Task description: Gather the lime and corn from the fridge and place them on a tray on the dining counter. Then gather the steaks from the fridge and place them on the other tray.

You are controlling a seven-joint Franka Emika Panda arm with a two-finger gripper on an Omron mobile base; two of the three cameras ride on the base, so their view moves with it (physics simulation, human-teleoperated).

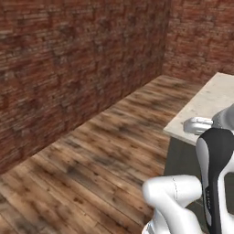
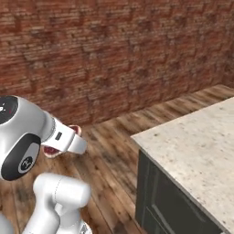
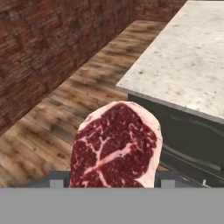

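A steak [image 3: 114,146], a flat red slab with pale marbling and a fat rim, stands upright between my fingertips in the hand view, and my gripper [image 3: 113,179] is shut on its lower edge. From the right base view a red sliver of the steak [image 2: 51,151] peeks out behind my white hand [image 2: 68,139]. The dining counter [image 3: 183,57], with its beige speckled top, lies ahead and to the right of the steak. Its near corner [image 1: 183,130] is just beside my hand [image 1: 199,124] in the left base view. The bare top [image 2: 196,146] fills the right side of the right base view.
A red brick wall [image 1: 68,68] runs along the left and meets a second brick wall [image 1: 201,36] at the far corner. Open wooden floor [image 1: 100,155] lies between the wall and the counter's dark base [image 2: 169,205].
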